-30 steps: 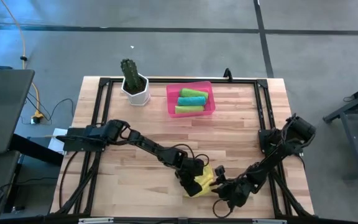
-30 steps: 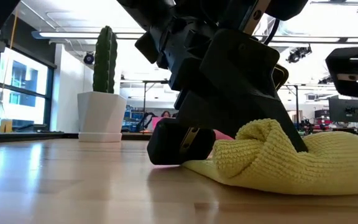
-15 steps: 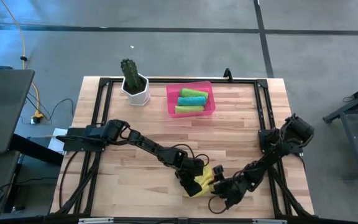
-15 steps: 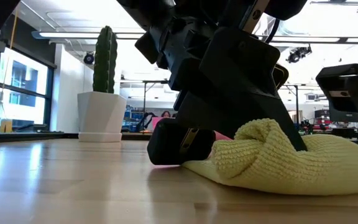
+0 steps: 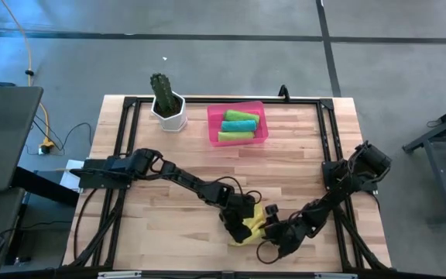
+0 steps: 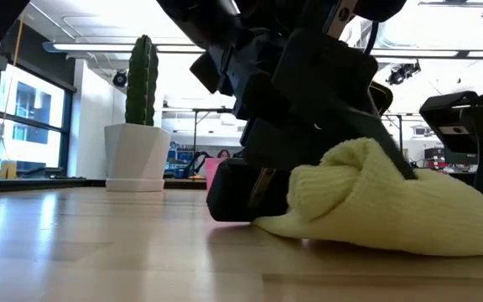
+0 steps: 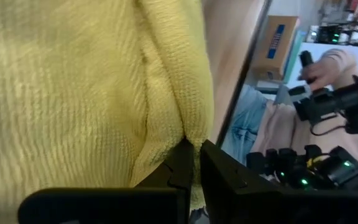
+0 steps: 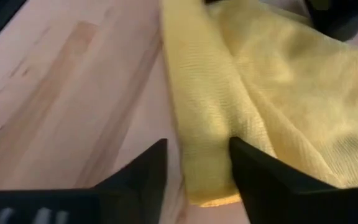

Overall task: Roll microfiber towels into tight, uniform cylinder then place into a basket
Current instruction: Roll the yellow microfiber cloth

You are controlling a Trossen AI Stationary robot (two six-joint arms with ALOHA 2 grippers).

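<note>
The yellow towel (image 5: 257, 221) lies bunched on the table near its front edge and also shows in the low view (image 6: 376, 205). My left gripper (image 5: 245, 226) is shut on it. My right gripper (image 5: 272, 235) is open at the towel's right side. In the right wrist view its fingers (image 8: 143, 177) stand on either side of the towel's folded edge (image 8: 204, 168). The pink basket (image 5: 213, 128) stands at the far middle of the table. It holds two lime green rolls (image 5: 241, 115) and one teal roll (image 5: 237, 125). My left gripper pinches a raised fold of the yellow towel (image 7: 180, 127) between its two fingers (image 7: 229, 180), several layers puckered together. The fingers come down on it slanting from the table's left. The towel humps up at the hold, and the rest of it lies on the table.
A white pot with a green cactus (image 5: 166, 105) stands at the far left, beside the basket. A black frame (image 5: 324, 132) runs round the tabletop. Bare wood lies between the basket and the arms. A person's hand (image 7: 328, 62) shows beyond the table.
My right gripper has come down slightly beside the yellow towel. The towel's hump under my left gripper has been drawn higher and has bunched more.
</note>
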